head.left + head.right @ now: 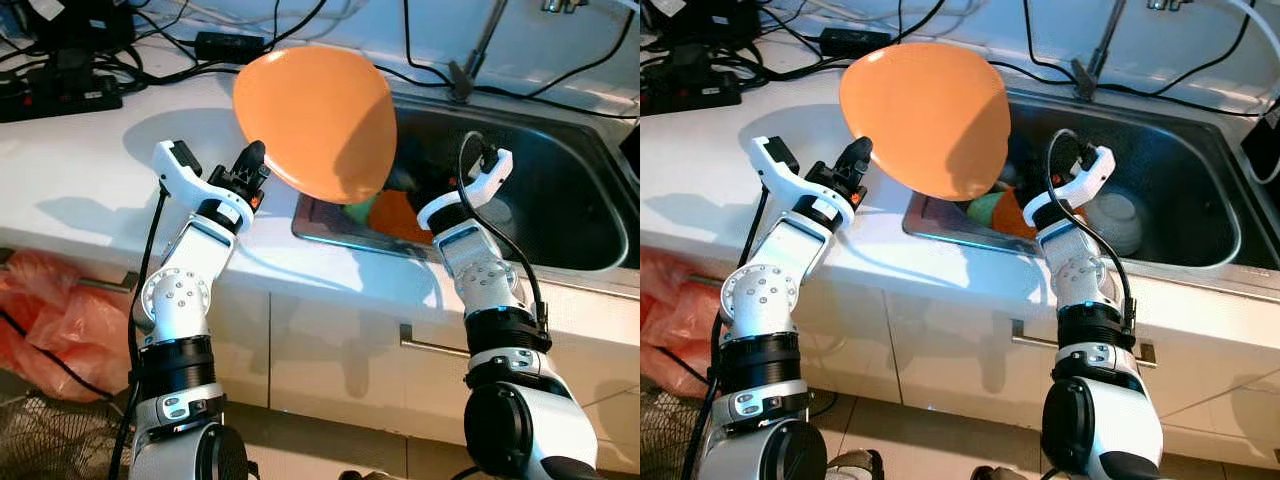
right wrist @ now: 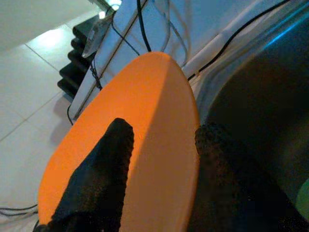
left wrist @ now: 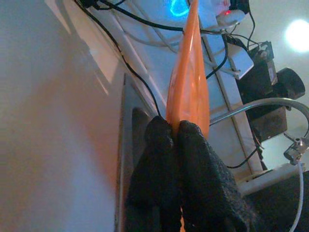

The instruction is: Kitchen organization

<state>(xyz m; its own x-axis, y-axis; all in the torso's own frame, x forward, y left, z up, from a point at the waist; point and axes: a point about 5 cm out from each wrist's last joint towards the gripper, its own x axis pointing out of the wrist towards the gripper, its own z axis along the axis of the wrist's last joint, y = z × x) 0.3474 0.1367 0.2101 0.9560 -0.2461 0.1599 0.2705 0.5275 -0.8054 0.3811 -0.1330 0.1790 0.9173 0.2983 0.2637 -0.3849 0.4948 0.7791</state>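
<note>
1. Plate handling: the orange plate (image 1: 318, 122) looks rigid, light and smooth, probably plastic or melamine, so I judge it slippery at the rim and prone to swing when pinched at one edge only. The best hold is the rim, gripped deep enough that the pads bear on both faces.
2. Plate looks: plain orange, rounded, shallow, glossy, with no pattern; it is tilted steeply on edge.
3. Plate position: it is held in the air above the left end of the sink (image 1: 560, 200), over the sink's near-left corner.
4. The left gripper (image 3: 174, 140) is clenched on the plate's lower rim, one finger on each face (the left wrist view shows this edge-on).
5. The right gripper (image 2: 161, 150) hangs over the sink beside the plate, fingers spread around its right rim.
6. Inside the sink lie an orange item (image 1: 402, 215), something green (image 1: 358, 212) and a white bowl (image 1: 1114, 220).
7. Left of the sink runs the white counter (image 1: 70, 170), with black cables (image 1: 160, 60) behind.
</note>
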